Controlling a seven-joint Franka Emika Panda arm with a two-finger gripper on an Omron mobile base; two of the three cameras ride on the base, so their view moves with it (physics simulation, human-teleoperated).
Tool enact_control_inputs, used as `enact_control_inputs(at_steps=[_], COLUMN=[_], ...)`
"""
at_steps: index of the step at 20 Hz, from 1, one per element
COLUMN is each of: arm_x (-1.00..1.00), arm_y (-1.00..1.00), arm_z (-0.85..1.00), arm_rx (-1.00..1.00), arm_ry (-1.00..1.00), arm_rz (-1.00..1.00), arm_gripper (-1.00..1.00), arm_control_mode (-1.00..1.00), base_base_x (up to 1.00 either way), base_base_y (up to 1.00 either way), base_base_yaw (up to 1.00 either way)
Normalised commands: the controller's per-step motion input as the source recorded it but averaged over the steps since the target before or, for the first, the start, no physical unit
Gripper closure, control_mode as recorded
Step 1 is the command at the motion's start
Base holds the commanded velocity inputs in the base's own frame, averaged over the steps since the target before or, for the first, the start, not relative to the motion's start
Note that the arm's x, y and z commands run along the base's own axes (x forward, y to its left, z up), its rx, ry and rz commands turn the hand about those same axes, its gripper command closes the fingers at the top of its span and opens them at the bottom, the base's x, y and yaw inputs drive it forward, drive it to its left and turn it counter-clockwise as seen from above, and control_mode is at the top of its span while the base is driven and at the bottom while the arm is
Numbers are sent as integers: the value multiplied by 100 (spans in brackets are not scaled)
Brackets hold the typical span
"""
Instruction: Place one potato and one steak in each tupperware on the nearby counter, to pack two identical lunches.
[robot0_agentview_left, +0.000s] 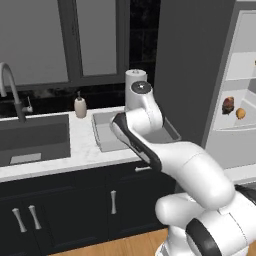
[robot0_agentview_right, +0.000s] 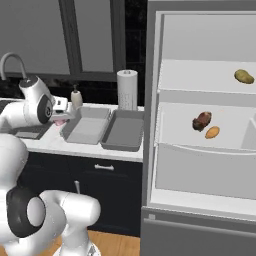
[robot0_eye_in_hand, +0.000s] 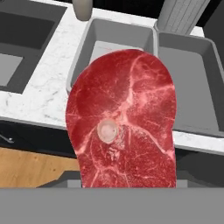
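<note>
A raw red marbled steak hangs close in front of the hand camera, and my gripper is shut on it; the steak hides the fingertips. It hovers over the counter's front edge, just left of two empty grey tupperware trays standing side by side, the left and the right. In the open fridge a yellowish potato lies on the upper shelf. A dark brown piece and an orange-brown lump lie on the shelf below.
A dark sink with a curved tap sits left of the trays. A soap bottle and a paper towel roll stand behind them. The open fridge stands right of the counter.
</note>
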Motion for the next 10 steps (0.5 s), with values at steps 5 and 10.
enact_control_inputs(at_steps=[5, 10], arm_x=[62, 56], arm_y=[2, 8], arm_z=[-6, -15], arm_rx=[-1, -1], arm_ry=[3, 0], arm_rz=[-3, -4], arm_gripper=[100, 100], arm_control_mode=[-100, -100], base_base_x=[0, 0], base_base_y=[0, 0], base_base_yaw=[0, 0])
